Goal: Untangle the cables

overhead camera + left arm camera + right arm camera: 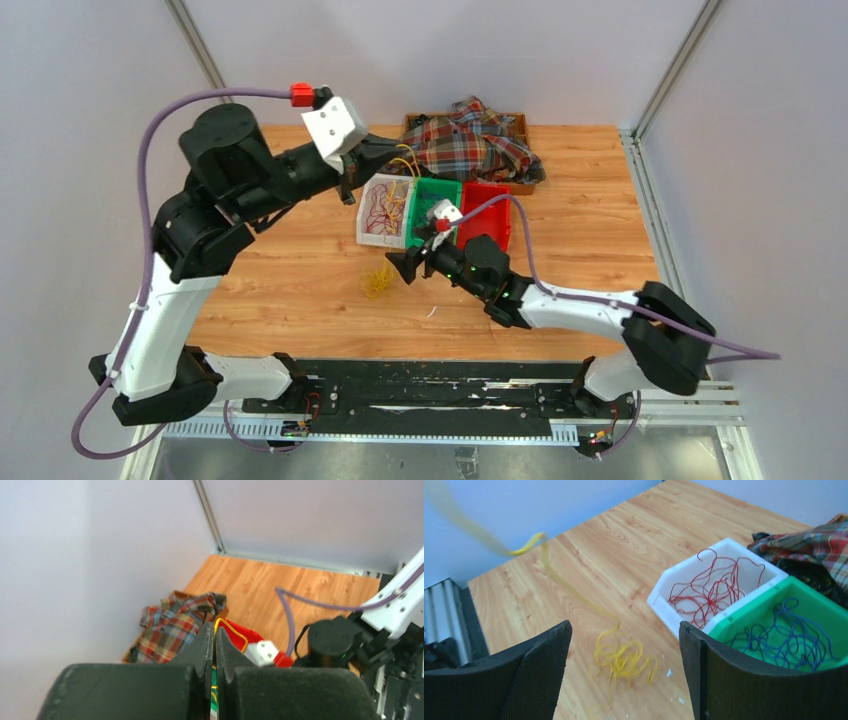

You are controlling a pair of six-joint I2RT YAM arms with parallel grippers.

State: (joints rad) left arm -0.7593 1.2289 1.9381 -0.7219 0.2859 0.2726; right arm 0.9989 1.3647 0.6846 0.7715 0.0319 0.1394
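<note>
Left jaws pinch a yellow cable [231, 626] tight, strand dropping away below them to the yellow tangle [621, 661] on the bench [589, 555], just beneath the right jaws, gaping and empty. Danger: pull on unpinned, and the whole knot could lift and cinch.

Wood, plastic and cloth
The pale wood-grain bench [280, 270] looks smooth and satin, the white plastic bin [687, 569] and green plastic bin [749, 606] glossy, the plaid cloth [470, 140] softly woven, the thin yellow cable [232, 630] slick, the black pads [544, 665] of the right pincer [624, 627] matt and finely rough.
</note>
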